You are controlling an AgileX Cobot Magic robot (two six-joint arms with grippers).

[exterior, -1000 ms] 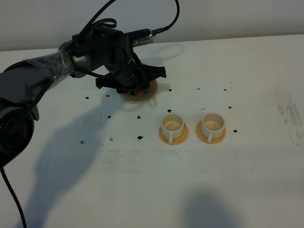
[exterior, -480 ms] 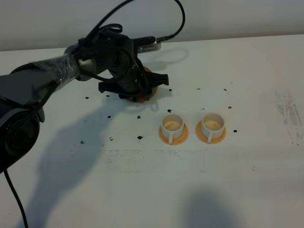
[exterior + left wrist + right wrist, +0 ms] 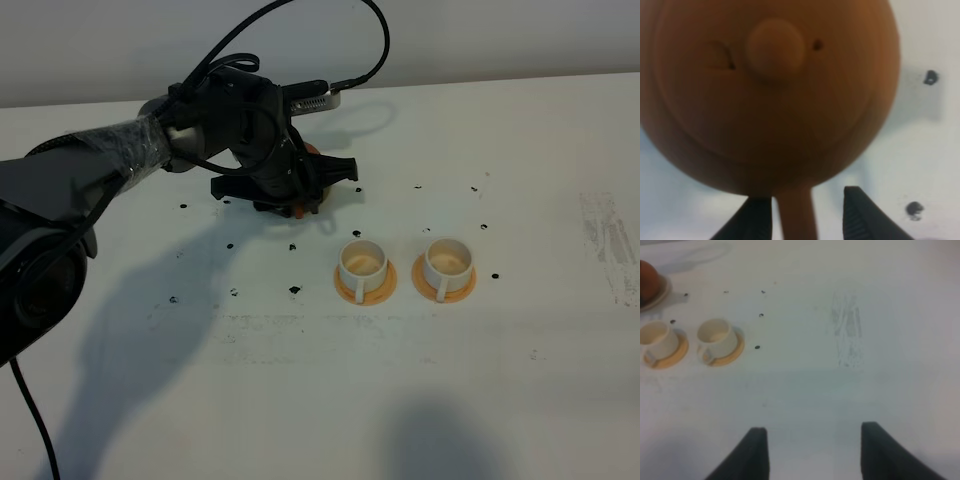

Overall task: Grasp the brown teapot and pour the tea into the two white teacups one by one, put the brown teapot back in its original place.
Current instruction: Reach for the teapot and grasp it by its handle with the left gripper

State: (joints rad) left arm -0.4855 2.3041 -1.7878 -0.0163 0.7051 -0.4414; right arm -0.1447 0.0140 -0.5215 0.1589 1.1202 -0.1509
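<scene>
At the back left of the bench (image 3: 450,400), the brown teapot (image 3: 770,90), one round, smooth, reddish clay pot with a knobbed lid, sits on its flat cream saucer (image 3: 664,294). The left jaws stand parted astride its thin loop handle (image 3: 796,215), a gap showing on one side, so no clamp! Out front, two white cylindrical teacups (image 3: 362,262) (image 3: 446,260) stand side by side, each on its own round orange saucer (image 3: 340,288) (image 3: 420,287), among scattered black specks (image 3: 294,290), while the right jaws hang part open over the bench.
</scene>
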